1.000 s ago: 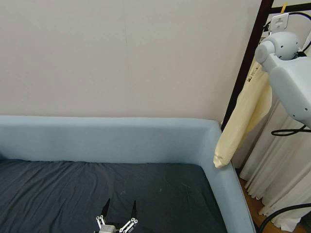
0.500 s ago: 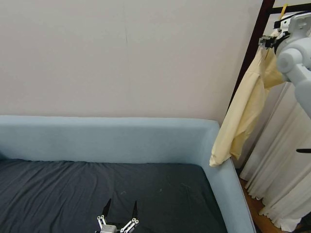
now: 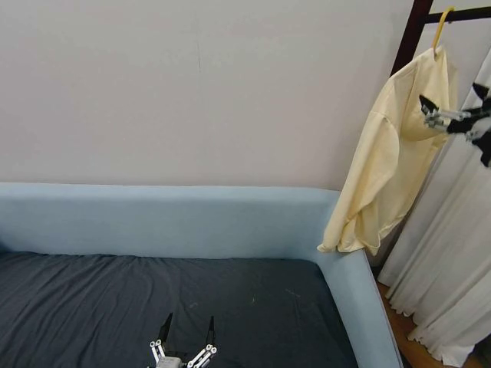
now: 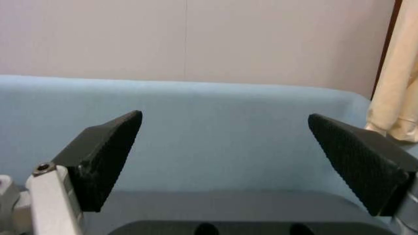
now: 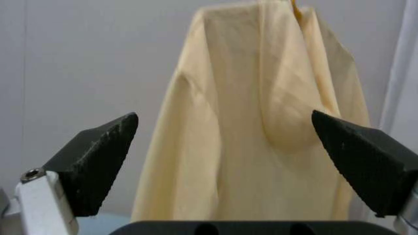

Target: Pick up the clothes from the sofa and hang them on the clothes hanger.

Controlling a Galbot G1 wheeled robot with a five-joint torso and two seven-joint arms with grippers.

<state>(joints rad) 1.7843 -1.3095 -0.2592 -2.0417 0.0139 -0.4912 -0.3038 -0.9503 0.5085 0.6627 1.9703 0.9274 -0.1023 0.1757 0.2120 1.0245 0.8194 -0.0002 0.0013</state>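
Yellow shirt [image 3: 387, 157] on yellow hanger [image 3: 439, 27]

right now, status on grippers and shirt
Left gripper open, low over sofa. Right gripper open, facing shirt, holding nothing. Shirt hangs on yellow hanger on rack. Nothing in the way.

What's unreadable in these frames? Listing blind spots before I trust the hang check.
Hanger shoulders: head and right wrist views, covered by the yellow shirt.
Sofa seat front: head view, cut by the bottom edge; leftover clothes can't be ruled out.
Rack base: head view, behind the sofa arm and curtain.
Right end effector wrist: head view, cut by the right edge.
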